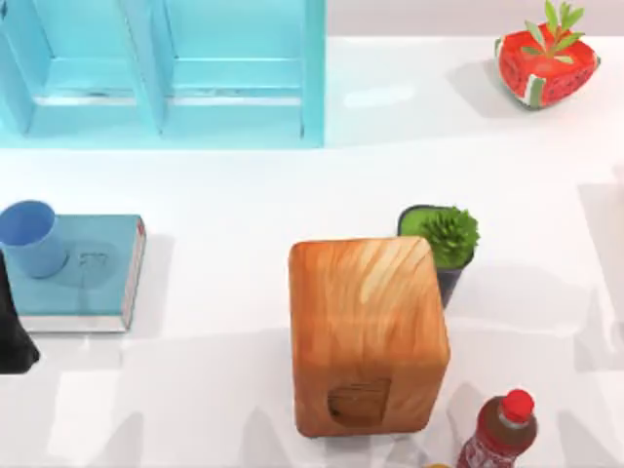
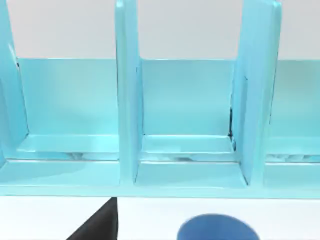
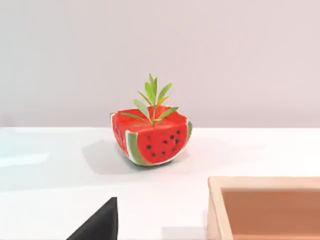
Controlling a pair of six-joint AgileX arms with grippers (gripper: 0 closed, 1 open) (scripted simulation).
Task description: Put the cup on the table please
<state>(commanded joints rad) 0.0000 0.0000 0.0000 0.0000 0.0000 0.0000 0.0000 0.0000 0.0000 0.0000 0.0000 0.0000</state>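
White table [image 1: 244, 195], cup [image 1: 29, 237] on book [image 1: 83, 278] at left – task not done.
Left gripper [image 1: 15, 336] beside cup, finger state unclear; lift and placement on table remain.

A translucent light-blue shelf unit [image 1: 161, 73] with upright dividers stands along the far edge at the left. A teal book [image 1: 93, 273] lies flat near the left edge. Near the middle stands a large wooden block [image 1: 366, 331], and just behind its right corner is a dark pot with a green plant [image 1: 444, 239]. A watermelon-shaped planter [image 1: 546, 60] with a green sprig sits at the far right. A red-capped bottle [image 1: 500, 429] stands beside the block's near right corner.
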